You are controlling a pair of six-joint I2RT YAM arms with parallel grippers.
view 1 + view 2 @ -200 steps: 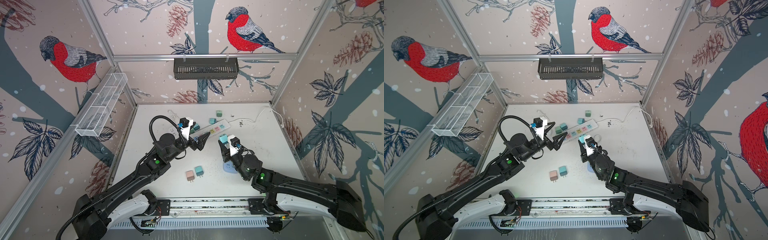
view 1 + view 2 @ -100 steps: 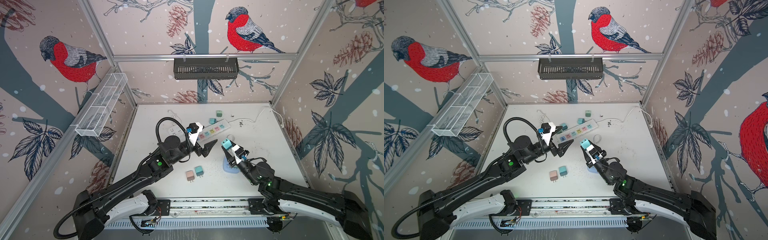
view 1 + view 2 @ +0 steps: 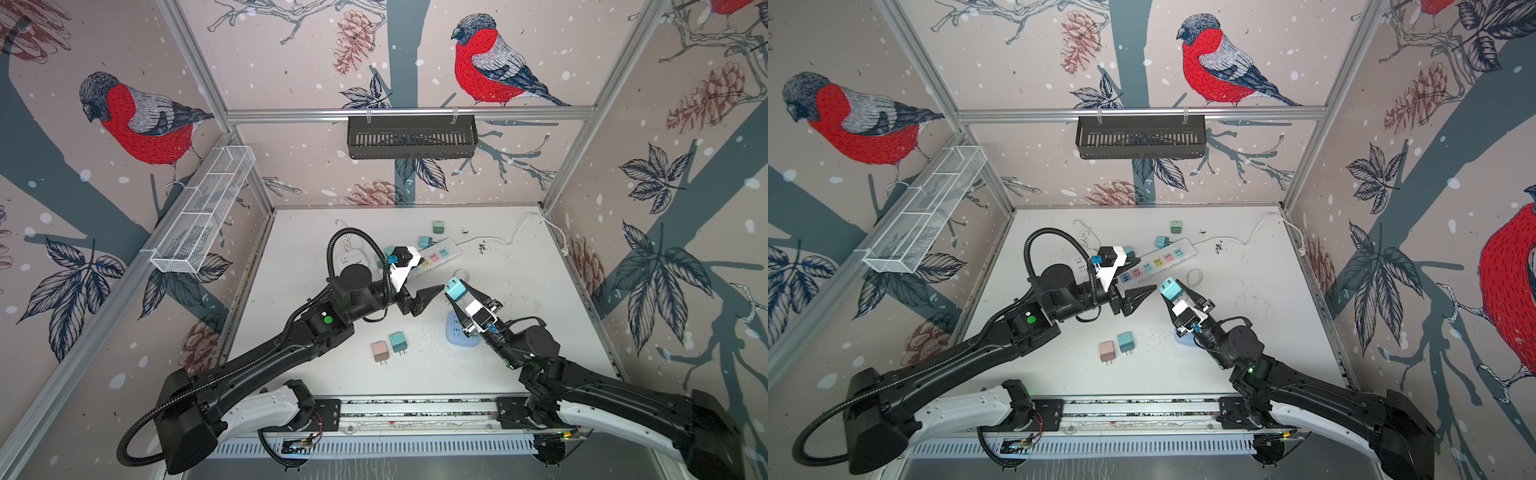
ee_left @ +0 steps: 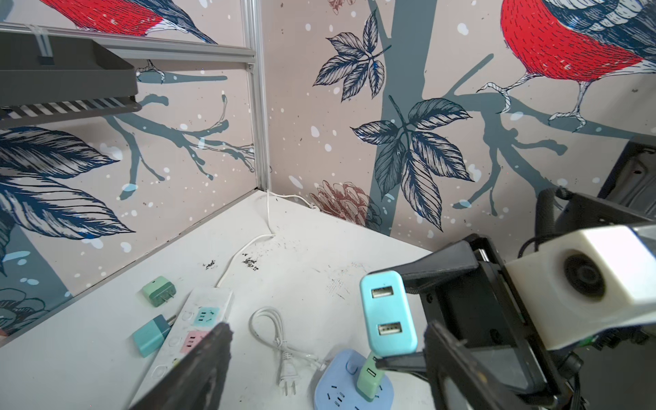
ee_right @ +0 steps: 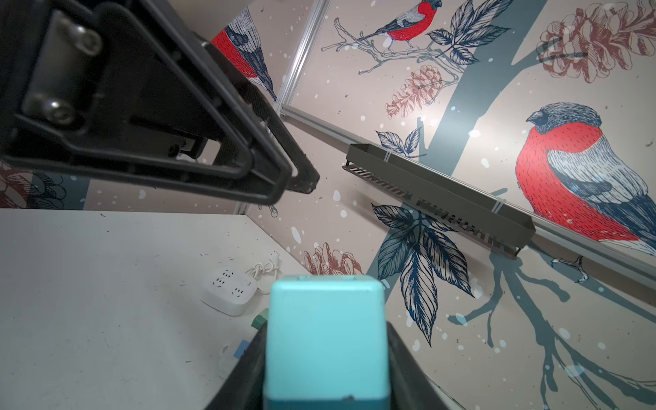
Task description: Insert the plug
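My right hand [image 3: 459, 294] clamps the plug [image 3: 454, 289] by its flat sides above the middle of the tabletop [image 3: 532, 316], my left hand [image 3: 435, 291] open just left of it; light, rigid and slick, I judge, it wants a square, firm hold.

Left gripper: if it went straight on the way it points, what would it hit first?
Probably the light blue charger held up by the right gripper. The left gripper points at it across a small gap; the left wrist view shows it straight ahead, though depth is uncertain.
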